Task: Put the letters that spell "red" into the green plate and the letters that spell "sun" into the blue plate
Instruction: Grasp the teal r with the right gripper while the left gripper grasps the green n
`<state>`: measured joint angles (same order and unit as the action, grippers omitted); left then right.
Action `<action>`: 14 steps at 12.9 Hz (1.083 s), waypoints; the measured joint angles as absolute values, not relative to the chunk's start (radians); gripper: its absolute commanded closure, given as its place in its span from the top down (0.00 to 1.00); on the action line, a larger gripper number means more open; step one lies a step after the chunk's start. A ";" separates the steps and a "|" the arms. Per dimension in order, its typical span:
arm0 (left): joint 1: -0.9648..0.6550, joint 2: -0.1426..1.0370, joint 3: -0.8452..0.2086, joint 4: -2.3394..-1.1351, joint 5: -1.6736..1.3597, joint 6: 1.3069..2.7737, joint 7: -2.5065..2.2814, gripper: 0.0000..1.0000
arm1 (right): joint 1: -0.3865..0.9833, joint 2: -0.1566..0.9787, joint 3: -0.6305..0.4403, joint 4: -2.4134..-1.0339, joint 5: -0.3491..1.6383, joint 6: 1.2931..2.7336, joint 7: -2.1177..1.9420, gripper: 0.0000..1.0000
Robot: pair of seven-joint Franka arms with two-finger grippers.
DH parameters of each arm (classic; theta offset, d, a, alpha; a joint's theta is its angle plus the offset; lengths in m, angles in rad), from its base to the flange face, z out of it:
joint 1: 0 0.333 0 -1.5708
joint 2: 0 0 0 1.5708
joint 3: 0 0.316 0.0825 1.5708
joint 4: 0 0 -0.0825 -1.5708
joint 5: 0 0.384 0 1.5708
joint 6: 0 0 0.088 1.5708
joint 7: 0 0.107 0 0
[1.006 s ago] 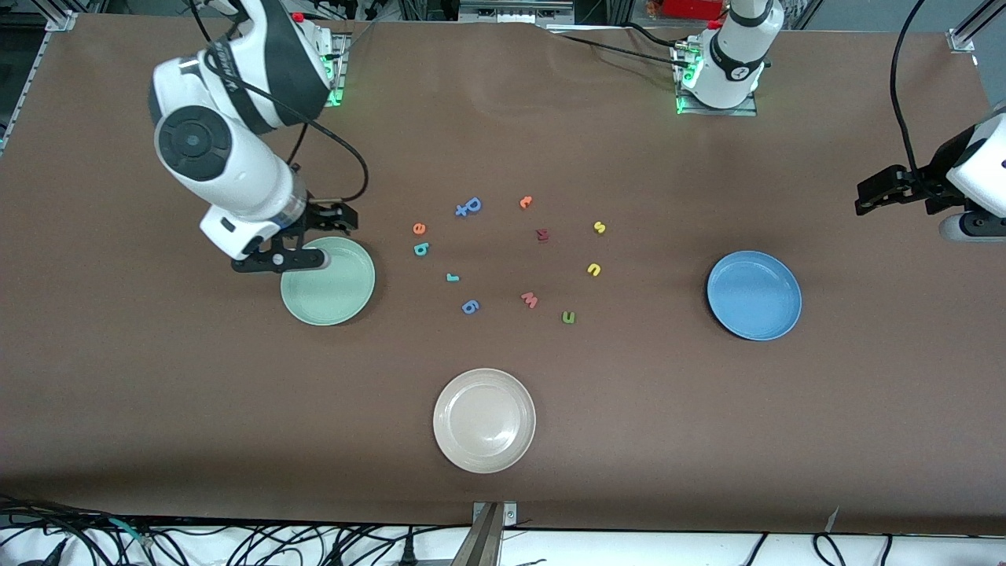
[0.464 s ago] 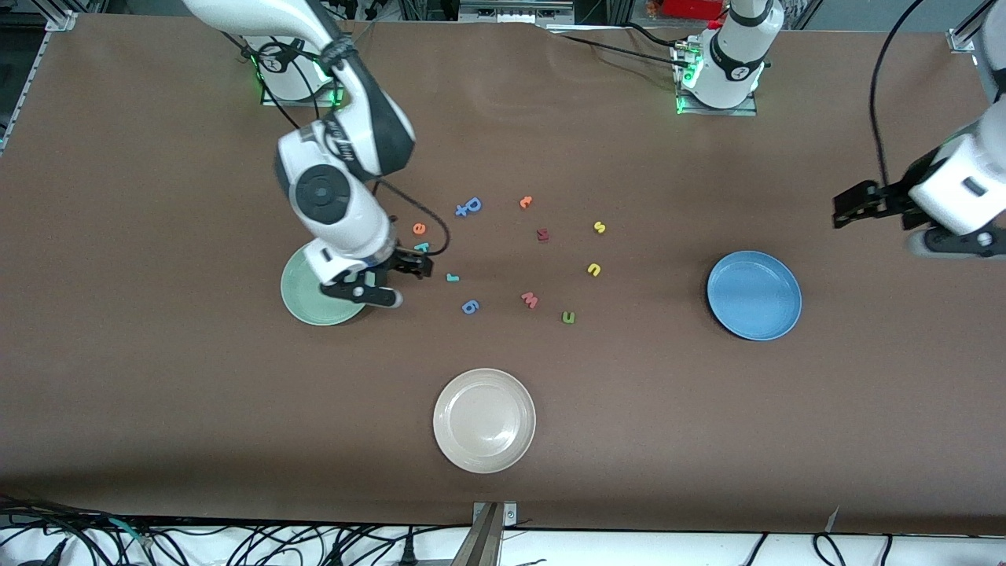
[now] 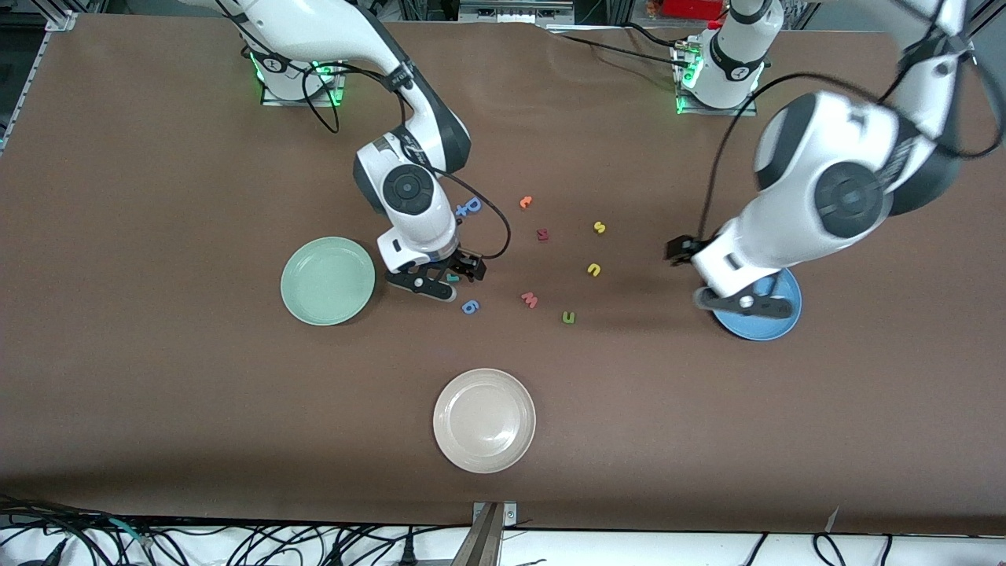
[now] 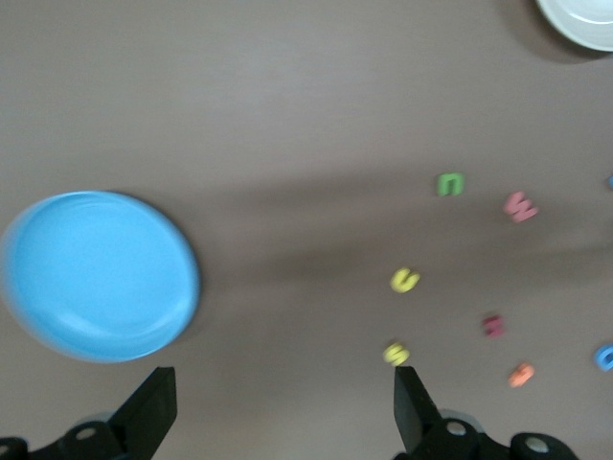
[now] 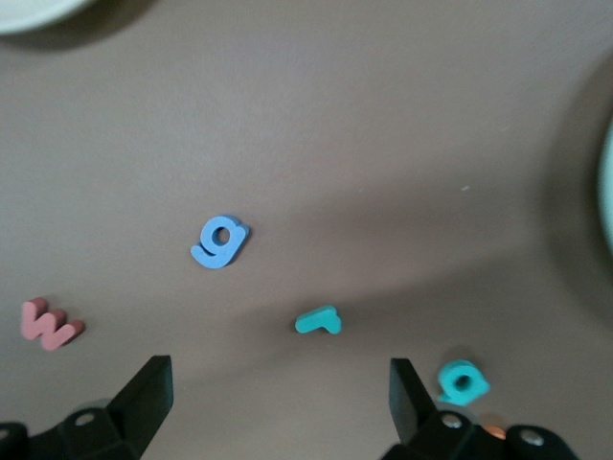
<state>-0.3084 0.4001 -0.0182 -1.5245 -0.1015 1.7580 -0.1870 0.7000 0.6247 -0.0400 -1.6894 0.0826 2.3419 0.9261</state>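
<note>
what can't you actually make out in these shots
- Orange e: in the front view the right arm's wrist covers it; in the right wrist view only an orange sliver shows at the edge beside the right tool.
- Teal d: hidden in the front view by the same wrist.
- Blue plate: partly covered in the front view by the left tool.
- Dark red letter: too small to read in any view.
- Green plate: cut off by the right wrist view's edge.

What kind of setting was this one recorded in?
Most likely a robotics lab bench: two arm bases bolted along a brown-covered table, loose cables along its edge, and foam letters such as the yellow "s" laid out between plates like the green plate.
</note>
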 measured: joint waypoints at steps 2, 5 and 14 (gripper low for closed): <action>-0.351 0.470 -0.019 -1.525 -0.114 1.854 -0.216 1.00 | 0.705 0.664 -0.040 -1.689 0.082 2.360 0.928 0.99; -0.400 0.549 -0.019 -1.527 -0.116 1.969 -0.264 1.00 | 0.706 0.701 -0.045 -1.689 0.082 2.388 0.928 0.93; -0.505 0.743 -0.018 -1.527 -0.116 2.341 -0.466 0.99 | 0.706 0.716 -0.051 -1.689 0.081 2.388 0.928 0.57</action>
<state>-0.5055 0.7428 -0.0176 -1.5272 -0.1156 2.3410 -0.4662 0.7060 0.7162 -0.0512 -1.6894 0.0806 2.3881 0.9282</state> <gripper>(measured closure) 0.000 0.269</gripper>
